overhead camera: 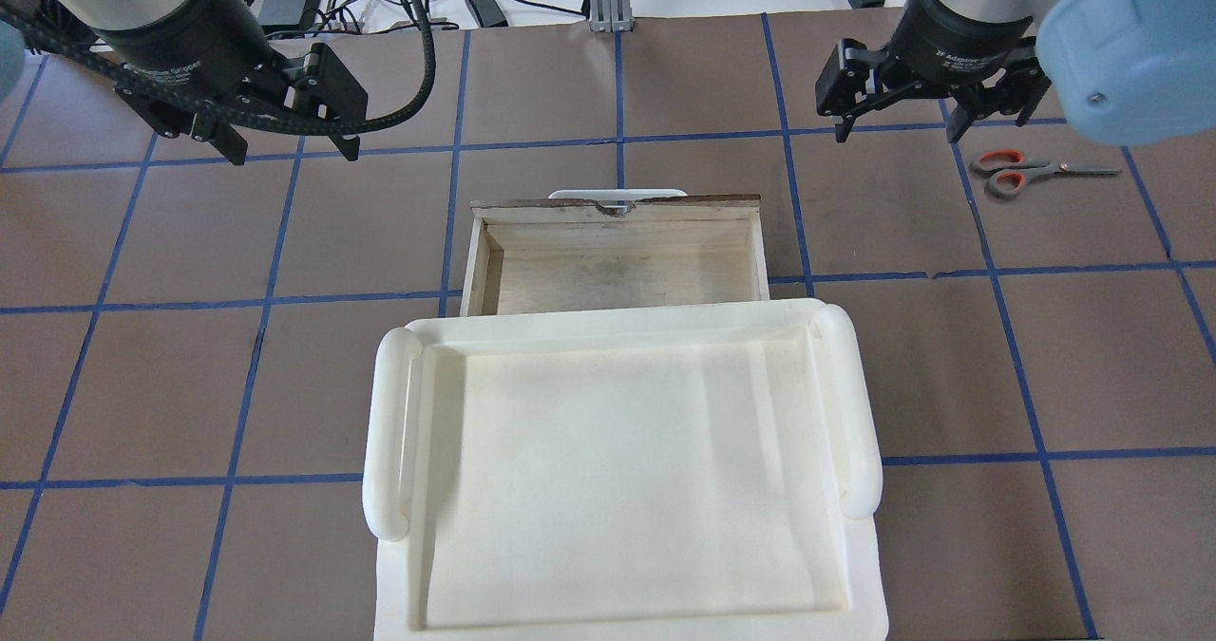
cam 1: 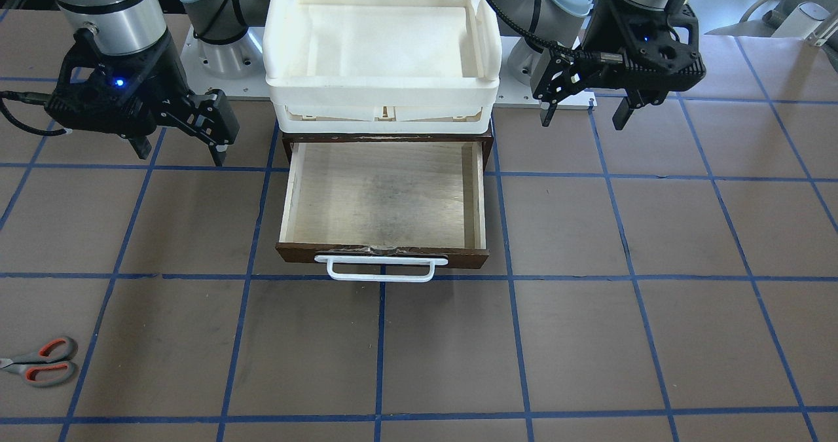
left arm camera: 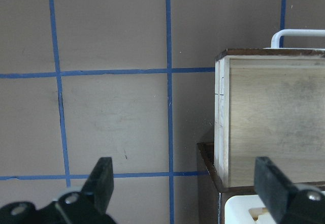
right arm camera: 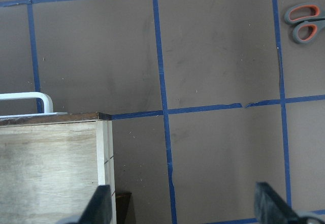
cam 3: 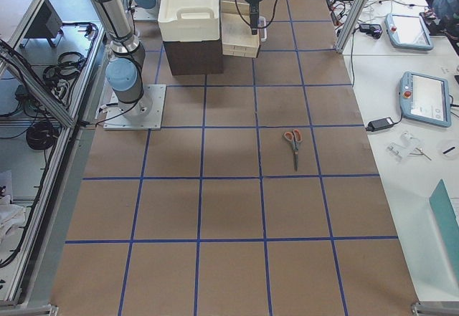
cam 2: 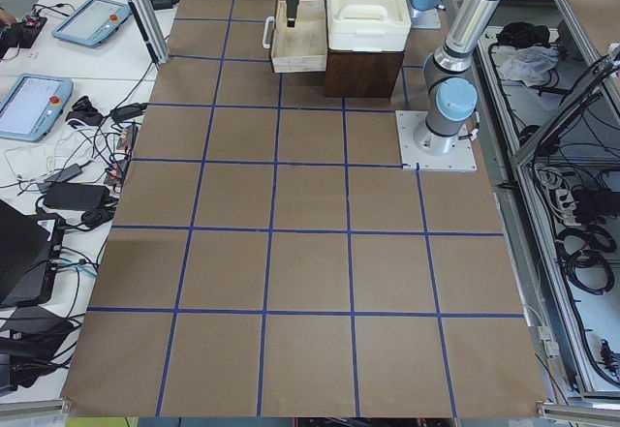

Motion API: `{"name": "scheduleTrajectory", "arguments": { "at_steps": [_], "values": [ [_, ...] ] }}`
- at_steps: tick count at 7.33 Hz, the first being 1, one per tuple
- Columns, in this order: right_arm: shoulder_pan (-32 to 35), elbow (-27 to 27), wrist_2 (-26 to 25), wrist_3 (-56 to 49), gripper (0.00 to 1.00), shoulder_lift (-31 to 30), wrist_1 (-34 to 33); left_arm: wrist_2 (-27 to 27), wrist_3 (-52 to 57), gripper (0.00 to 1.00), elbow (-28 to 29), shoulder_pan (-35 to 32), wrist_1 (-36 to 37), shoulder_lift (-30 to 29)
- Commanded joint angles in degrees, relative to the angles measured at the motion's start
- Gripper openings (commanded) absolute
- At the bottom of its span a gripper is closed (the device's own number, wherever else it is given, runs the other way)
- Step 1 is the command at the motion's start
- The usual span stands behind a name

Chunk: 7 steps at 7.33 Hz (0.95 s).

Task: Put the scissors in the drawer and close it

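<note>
The left arm (cam 2: 470, 25) and the right arm (cam 3: 122, 76) are showing silver metal tubes with rounded, pale blue-grey joint caps (overhead camera: 1130, 43). Each is standing on a square light-grey base plate (cam 2: 436, 146) that is carrying small screws at its edge. The left claw (cam 1: 586, 111) and the right claw (cam 1: 180, 154) are wearing matt black, angular housings with slim black fingers (cam 1: 622, 116). A ribbed black cable (overhead camera: 418, 71) is looping along the left wrist. A small blue light (cam 1: 119, 82) is glowing on the right wrist, and white lettering (overhead camera: 959, 52) is running around its black collar.
</note>
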Motion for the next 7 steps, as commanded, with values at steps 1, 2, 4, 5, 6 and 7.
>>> {"name": "scheduleTrajectory", "arguments": {
  "at_steps": [1, 2, 4, 5, 6, 7],
  "values": [
    [0.0, 0.0, -0.1, -0.4, 1.00, 0.0, 0.2, 0.0, 0.1, 1.00, 0.0, 0.0, 0.0, 0.1],
    [0.0, 0.0, -0.3, -0.5, 1.00, 0.0, 0.2, 0.1, 0.2, 1.00, 0.0, 0.0, 0.1, -0.1],
    [0.0, 0.0, -0.3, -0.6, 1.00, 0.0, 0.2, 0.2, 0.2, 1.00, 0.0, 0.0, 0.0, 0.2],
    [0.0, 0.0, -0.3, -0.7, 1.00, 0.0, 0.3, 0.3, 0.2, 1.00, 0.0, 0.0, 0.0, 0.2],
    [-0.1, 0.0, -0.3, -0.6, 1.00, 0.1, 0.3, 0.2, 0.2, 1.00, 0.0, 0.0, 0.0, 0.2],
    [-0.2, 0.0, -0.7, -0.6, 1.00, 0.1, 0.2, 0.3, 0.2, 1.00, 0.0, 0.0, 0.0, 0.2]
  ]
}}
